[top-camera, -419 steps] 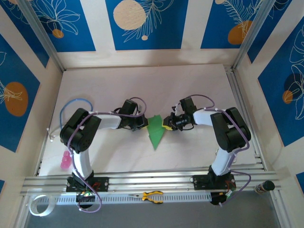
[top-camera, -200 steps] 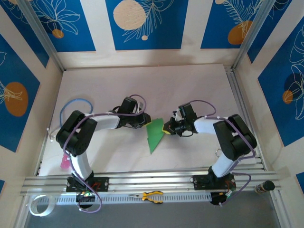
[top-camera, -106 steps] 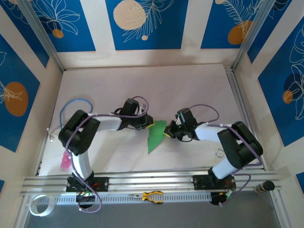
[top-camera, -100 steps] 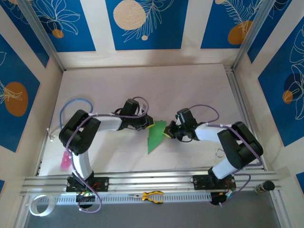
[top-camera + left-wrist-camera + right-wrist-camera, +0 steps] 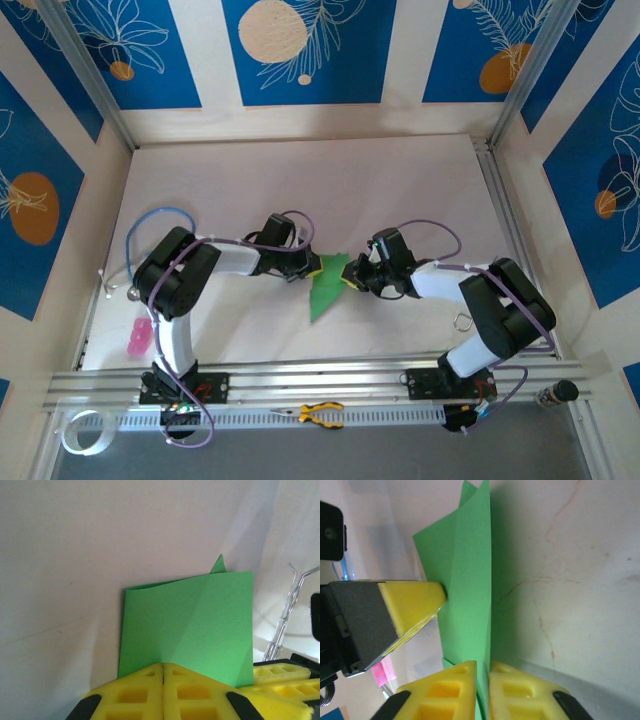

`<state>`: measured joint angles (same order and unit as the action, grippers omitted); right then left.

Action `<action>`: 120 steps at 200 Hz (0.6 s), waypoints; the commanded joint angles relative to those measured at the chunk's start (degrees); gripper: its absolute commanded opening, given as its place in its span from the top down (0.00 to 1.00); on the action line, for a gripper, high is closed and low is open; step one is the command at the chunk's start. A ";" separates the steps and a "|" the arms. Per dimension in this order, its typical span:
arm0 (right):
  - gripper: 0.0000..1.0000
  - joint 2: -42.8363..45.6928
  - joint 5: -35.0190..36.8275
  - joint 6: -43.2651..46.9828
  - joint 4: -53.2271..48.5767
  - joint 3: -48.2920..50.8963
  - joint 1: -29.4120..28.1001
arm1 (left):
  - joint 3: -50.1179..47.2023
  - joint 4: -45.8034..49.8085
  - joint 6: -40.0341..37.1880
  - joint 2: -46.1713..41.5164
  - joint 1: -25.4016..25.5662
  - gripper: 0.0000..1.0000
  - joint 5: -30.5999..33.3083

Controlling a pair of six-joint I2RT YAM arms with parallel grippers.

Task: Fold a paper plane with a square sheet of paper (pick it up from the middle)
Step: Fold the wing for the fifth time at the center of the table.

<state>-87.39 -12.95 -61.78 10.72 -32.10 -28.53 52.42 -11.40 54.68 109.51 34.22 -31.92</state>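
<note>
Table: white top (image 5: 300,170), walled in.
On it: green paper plane (image 5: 328,285) mid-table, blue cable (image 5: 150,215) left, pink object (image 5: 137,338) near-left.

A pink object (image 5: 138,338) lies near the surface's (image 5: 300,180) left edge, toward the near-left corner. A blue cable loop (image 5: 150,222) rests farther along that edge. Yellow-handled pliers (image 5: 320,412) sit on the rail at the near edge.

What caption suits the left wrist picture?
Yellow left gripper shut on folded green paper, above a white table.
</note>
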 commanded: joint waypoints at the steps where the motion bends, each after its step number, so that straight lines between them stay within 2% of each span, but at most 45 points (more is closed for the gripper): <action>1: 0.81 0.46 -3.90 1.55 2.32 0.35 1.05 | -0.93 1.71 -2.11 1.57 0.42 0.92 -0.02; 33: 0.78 -1.05 -7.74 4.00 4.24 -0.40 2.32 | -0.41 1.56 -2.46 1.97 0.54 0.93 -0.76; 62: 0.77 -2.22 -8.99 7.00 1.08 -2.49 3.46 | 0.46 2.50 -3.06 2.32 0.46 0.93 -0.79; 120: 0.77 -6.62 -15.68 9.13 2.21 -4.27 6.92 | 0.04 1.62 -3.09 2.37 0.48 0.93 -0.90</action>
<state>-91.59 -23.27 -55.29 12.86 -34.54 -22.68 52.66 -11.60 52.99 109.95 34.22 -32.84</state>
